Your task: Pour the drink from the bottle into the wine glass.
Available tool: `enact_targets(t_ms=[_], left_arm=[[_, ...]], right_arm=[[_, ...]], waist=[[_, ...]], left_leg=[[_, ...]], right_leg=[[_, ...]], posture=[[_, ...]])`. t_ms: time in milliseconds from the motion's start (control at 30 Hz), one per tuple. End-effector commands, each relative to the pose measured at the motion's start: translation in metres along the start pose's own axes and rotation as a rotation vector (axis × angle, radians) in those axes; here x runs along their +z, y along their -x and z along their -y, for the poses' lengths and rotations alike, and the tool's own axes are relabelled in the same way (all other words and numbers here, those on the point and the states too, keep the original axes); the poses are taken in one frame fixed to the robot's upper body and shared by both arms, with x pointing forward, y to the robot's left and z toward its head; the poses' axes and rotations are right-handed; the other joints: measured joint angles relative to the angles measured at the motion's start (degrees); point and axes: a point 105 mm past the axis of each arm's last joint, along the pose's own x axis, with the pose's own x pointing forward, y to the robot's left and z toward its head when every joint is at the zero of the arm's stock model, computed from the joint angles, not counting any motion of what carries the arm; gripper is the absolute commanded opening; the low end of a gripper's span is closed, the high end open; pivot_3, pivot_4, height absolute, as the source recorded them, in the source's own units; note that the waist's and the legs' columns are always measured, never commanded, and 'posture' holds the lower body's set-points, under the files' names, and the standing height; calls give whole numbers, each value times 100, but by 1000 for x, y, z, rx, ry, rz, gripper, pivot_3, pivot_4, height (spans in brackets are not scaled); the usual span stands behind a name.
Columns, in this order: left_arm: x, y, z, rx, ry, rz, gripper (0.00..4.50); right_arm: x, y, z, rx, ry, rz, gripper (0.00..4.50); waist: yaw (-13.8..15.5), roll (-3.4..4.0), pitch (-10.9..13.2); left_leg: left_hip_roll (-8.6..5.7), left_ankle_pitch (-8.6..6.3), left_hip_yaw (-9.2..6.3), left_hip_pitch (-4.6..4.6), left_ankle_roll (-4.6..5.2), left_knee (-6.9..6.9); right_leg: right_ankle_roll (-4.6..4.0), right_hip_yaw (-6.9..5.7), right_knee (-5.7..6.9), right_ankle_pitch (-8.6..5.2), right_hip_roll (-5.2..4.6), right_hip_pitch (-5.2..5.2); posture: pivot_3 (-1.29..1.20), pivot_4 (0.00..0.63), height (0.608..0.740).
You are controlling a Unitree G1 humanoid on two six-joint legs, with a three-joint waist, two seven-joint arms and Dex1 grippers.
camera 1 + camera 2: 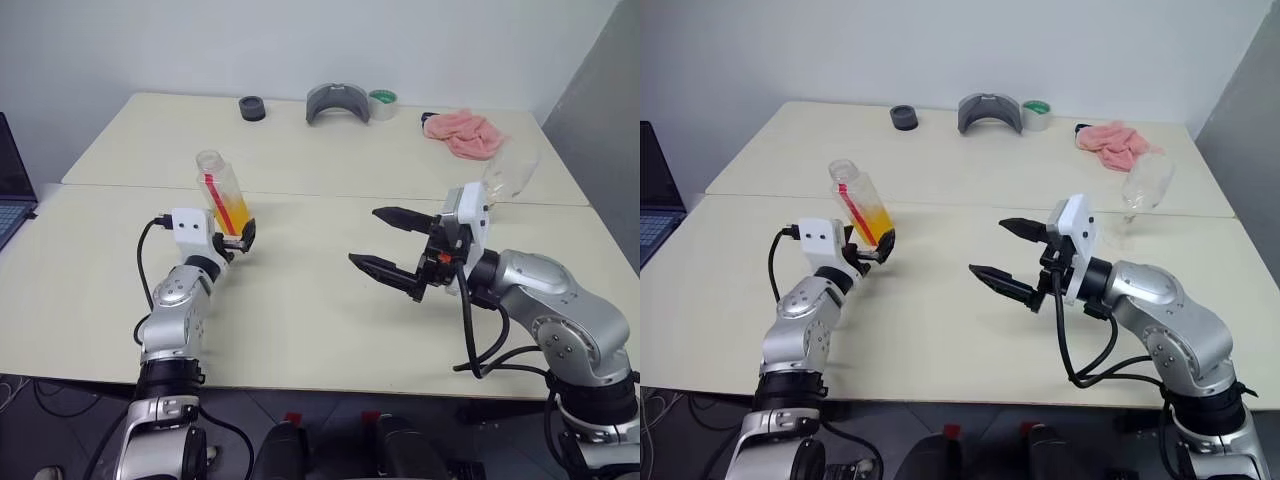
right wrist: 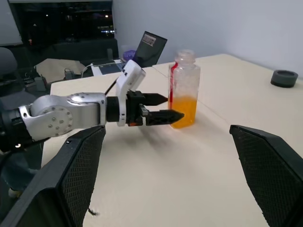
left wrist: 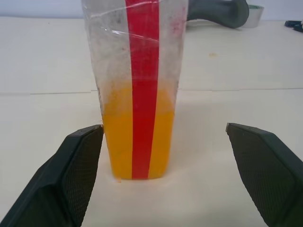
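On the near half of a pale table (image 1: 300, 330), the bottle (image 1: 224, 194) stands upright and uncapped, its lower part filled with the orange drink (image 1: 234, 212) and a plain red label strip (image 3: 144, 85) running down its side; no lettering can be read on it. Directly before it, the left gripper (image 1: 238, 240) is released, its two black fingers spread with the bottle between them. The left wrist view shows one finger (image 3: 71, 175) just beside the bottle's wall and the other well clear of it, so nothing is gripped. To the right, the right gripper (image 1: 385, 245) hangs above the table with its jaws wide apart and empty. The wine glass (image 1: 1145, 185) stands near the table's right edge, beyond the right arm. Along the far edge lie a black ring (image 1: 253, 108), a grey curved holder (image 1: 338, 101), a roll of green tape (image 1: 383, 104) and a pink cloth (image 1: 466, 135). Seen from the right wrist, the left arm reaches toward the bottle, with a laptop (image 2: 147, 47) and a darker room behind.
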Motion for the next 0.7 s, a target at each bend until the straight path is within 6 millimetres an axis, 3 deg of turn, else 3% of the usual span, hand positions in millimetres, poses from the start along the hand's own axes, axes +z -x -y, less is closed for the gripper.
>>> enact_targets(t_ms=[33, 133, 233, 333, 400, 467, 567, 700], left_arm=[[19, 13, 3, 2, -6, 43, 4468], [19, 28, 14, -50, 1, 23, 4468], [19, 46, 46, -219, 42, -9, 4468], [30, 61, 77, -411, 106, -2, 4468], [48, 76, 107, -635, 148, 30, 4468], [60, 87, 123, -775, 161, 48, 4468], [71, 94, 133, -909, 111, 60, 4468], [69, 94, 137, -997, 17, 51, 4468]], right_arm=[[1, 12, 2, -48, 44, 9, 4500], [-12, 22, 12, -150, 13, -19, 4500], [-34, 41, 39, -370, -7, -82, 4500], [-51, 60, 64, -562, 6, -138, 4500], [-62, 79, 84, -727, -8, -170, 4500], [-70, 93, 97, -839, -17, -189, 4500], [-78, 103, 116, -951, -22, -189, 4500], [-87, 98, 129, -990, -2, -191, 4500]], waist=[[-1, -2, -1], [-1, -4, -3], [-1, -5, -5], [0, -6, -6], [-3, -6, -6], [-4, -5, -6], [-15, 1, -9], [-57, 5, -11]], left_leg=[[0, 0, -1, 0, 0, 0], [0, 0, 0, 2, 0, 0], [1, 0, 0, 4, 0, 0], [0, 0, 2, 4, 0, 0], [-4, 1, 3, 6, 0, 0], [-8, 1, 7, 9, -1, 0], [-16, 1, 14, 14, -1, -1], [-12, 1, 27, 32, -1, -6]], right_leg=[[0, 0, -1, 0, 0, 0], [0, 1, 0, 0, 0, 1], [1, 3, 1, 0, 0, 3], [1, 7, 1, -1, 0, 3], [2, 6, 2, -1, 2, 3], [2, 8, 5, -1, 8, 3], [2, 14, 5, -1, 15, 4], [2, 37, 8, -1, 34, 5]], posture=[[0, 150, 740], [0, 150, 740], [0, 150, 740], [0, 150, 740], [0, 150, 740], [0, 150, 740], [0, 150, 740], [0, 150, 740]])
